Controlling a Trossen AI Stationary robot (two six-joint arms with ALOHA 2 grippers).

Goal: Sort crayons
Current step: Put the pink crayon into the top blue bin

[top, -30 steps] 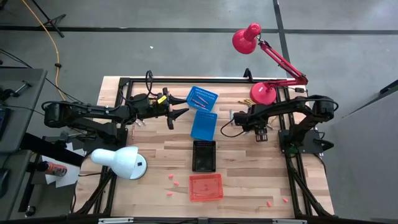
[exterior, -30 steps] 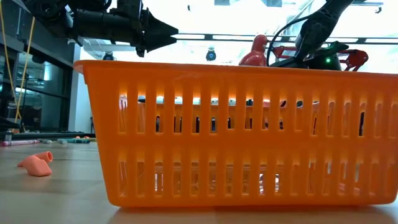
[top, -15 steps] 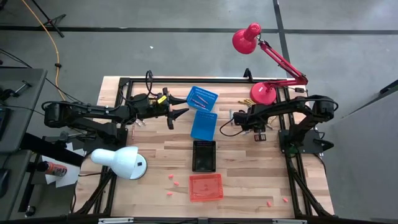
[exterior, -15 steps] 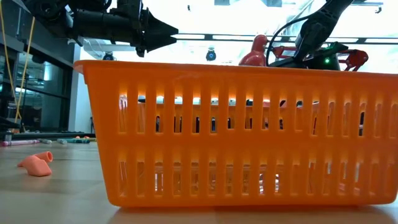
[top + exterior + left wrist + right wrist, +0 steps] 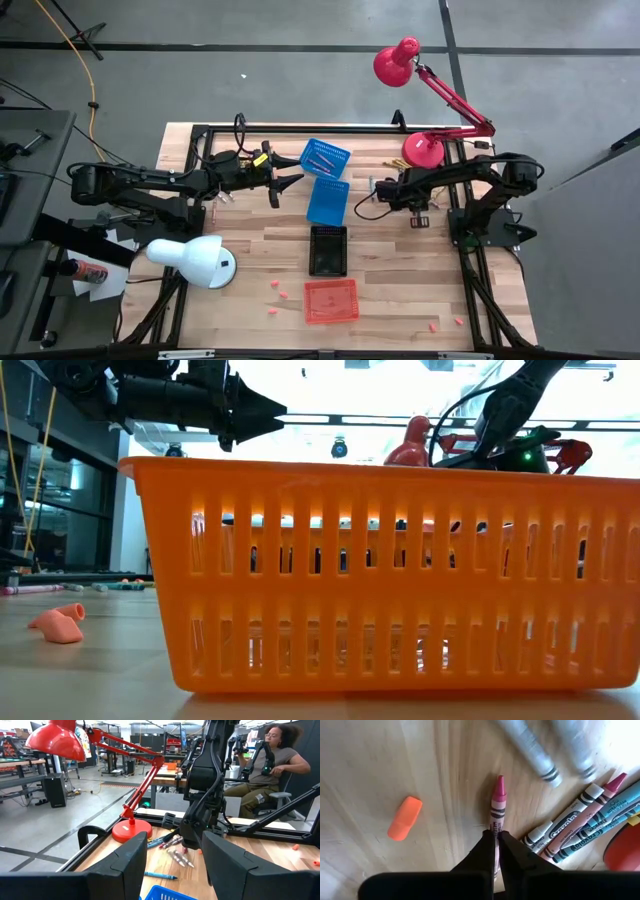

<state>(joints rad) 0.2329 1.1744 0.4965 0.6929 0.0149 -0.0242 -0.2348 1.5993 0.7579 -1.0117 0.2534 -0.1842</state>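
While the left jaws hang open near the blue basket, the right jaws pinch a pink crayon on the table at three o'clock; lifting toward a basket likely comes next.

From table height the orange basket pretty much filled the picture, hiding nearly everything behind it, and its right end ran off the edge. In the right wrist view the pink crayon had its lower end tucked out of sight between the dark jaws, two grey crayons were just a blur, and the crayon pile was cut off at the side. From overhead the crayons near the red lamp's base were too tiny to tell apart.
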